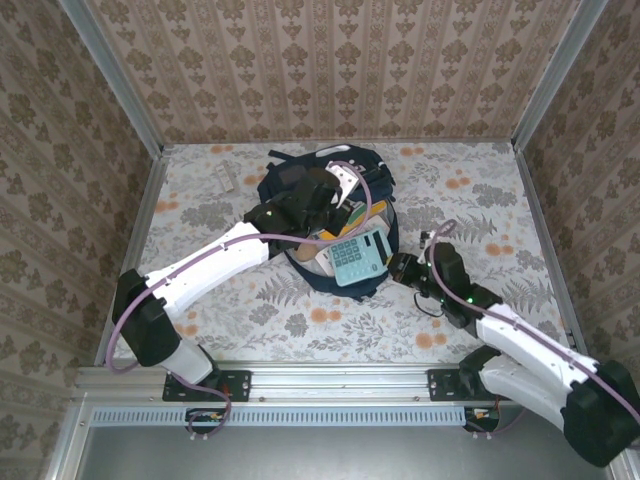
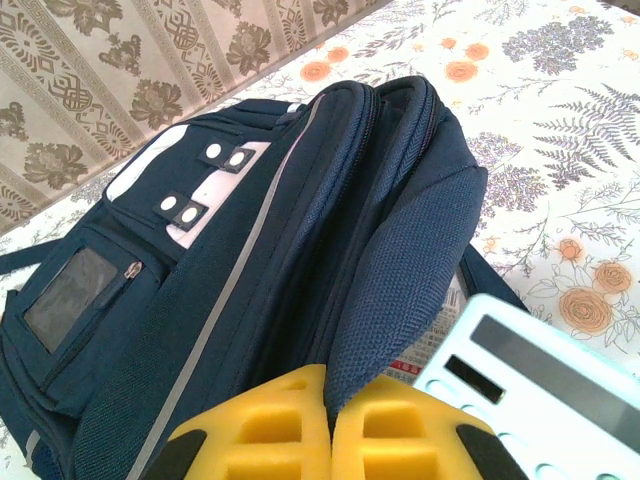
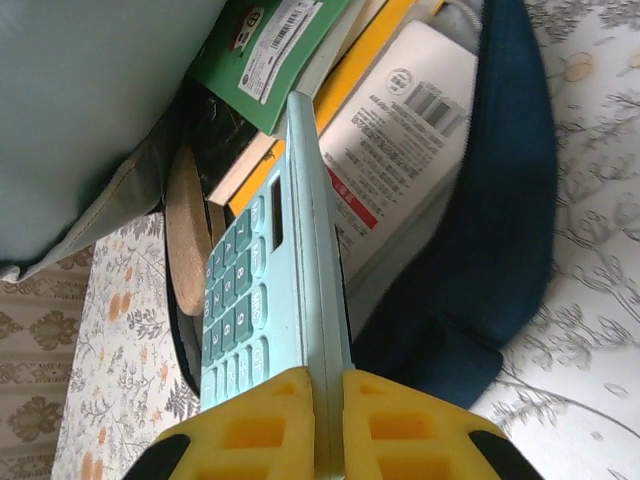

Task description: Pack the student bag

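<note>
Right gripper [image 3: 327,395]: clamped on the near edge of the calculator [image 3: 235,290] | Left gripper [image 2: 330,415]: clamped on a flap of the student bag [image 2: 250,270] | Bearing: bag is laid mid-table [image 1: 480,200], its open mouth straight ahead of the right gripper; calculator's long axis is aimed into it, beside the books [image 3: 290,40].

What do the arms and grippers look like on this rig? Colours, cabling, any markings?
Both the left arm and right arm have white link shells with black joint housings and bases. A lilac cable runs along each. A green light glows on the right one. Left gripper and right gripper: yellow moulded fingers with rectangular recesses, black behind. No readable lettering.
</note>
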You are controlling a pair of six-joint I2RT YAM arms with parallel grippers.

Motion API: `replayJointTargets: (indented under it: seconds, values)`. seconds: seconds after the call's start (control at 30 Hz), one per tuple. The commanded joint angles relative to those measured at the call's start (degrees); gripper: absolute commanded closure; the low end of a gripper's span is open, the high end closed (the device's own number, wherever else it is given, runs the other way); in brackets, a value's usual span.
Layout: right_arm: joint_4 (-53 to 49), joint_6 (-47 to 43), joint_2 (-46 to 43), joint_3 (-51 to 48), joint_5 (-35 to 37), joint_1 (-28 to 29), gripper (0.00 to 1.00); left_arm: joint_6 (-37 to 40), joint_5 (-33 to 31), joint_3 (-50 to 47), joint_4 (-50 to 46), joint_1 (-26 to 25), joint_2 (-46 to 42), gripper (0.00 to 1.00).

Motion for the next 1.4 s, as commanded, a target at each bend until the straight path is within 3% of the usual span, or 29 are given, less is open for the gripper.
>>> replayJointTargets:
  seconds: [0.0, 0.5, 0.57, 0.6, 0.63, 0.77, 0.9, 0.97, 1.1, 1.13, 1.27, 1.37]
  values:
    - [10.29, -1.78, 4.65, 4.30, -1.57, 0.32, 0.87, -2.16, 1.36, 2.65, 4.37, 0.01, -0.59, 1.00]
    - [21.71, -6.24, 24.94, 9.32, -0.77, 0.50, 0.83, -3.28, 3.33, 0.88, 5.08, -0.18, -1.48, 1.00]
    - [21.81, -5.96, 27.65, 9.48, -1.89, 0.71, 0.76, -3.20, 3.22, 0.57, 5.15, -0.17, -1.60, 1.00]
    - [21.88, -5.82, 27.78, 9.12, -2.08, 0.67, 0.66, -3.20, 3.14, 0.51, 5.03, -0.16, -1.56, 1.00]
    - [21.66, -5.73, 27.37, 8.60, -1.82, 0.76, 0.53, -3.26, 3.05, 0.43, 4.97, -0.18, -1.59, 1.00]
    - [15.51, -6.25, 20.32, 6.70, 2.33, 0.85, 0.27, -3.45, 2.88, -0.10, 5.28, -0.09, -1.70, 0.98]
    - [7.31, -7.15, 11.06, 5.15, 6.20, 0.85, 0.20, -4.07, 3.00, -0.80, 5.47, 0.19, -1.89, 0.86]
    - [3.38, -7.26, 5.45, 4.12, 8.12, 0.85, 0.15, -4.67, 3.20, -1.27, 5.56, 0.45, -2.44, 0.65]
    - [-3.54, -8.00, -2.59, 4.17, 9.70, 0.87, 0.13, -6.58, 4.07, -2.76, 5.70, 1.51, -5.03, 0.59]
    - [-4.73, -8.30, -3.95, 4.57, 9.60, 0.89, 0.12, -7.64, 4.39, -3.45, 5.91, 2.17, -6.18, 0.54]
    - [-9.11, -9.46, -6.07, 7.59, 8.12, 1.00, 0.08, -13.35, 4.08, -5.48, 4.23, 7.90, -9.70, 0.41]
    - [-10.77, -10.65, -6.04, 10.25, 6.48, 1.18, 0.01, -18.41, 3.81, -7.63, 2.56, 15.45, -10.91, 0.41]
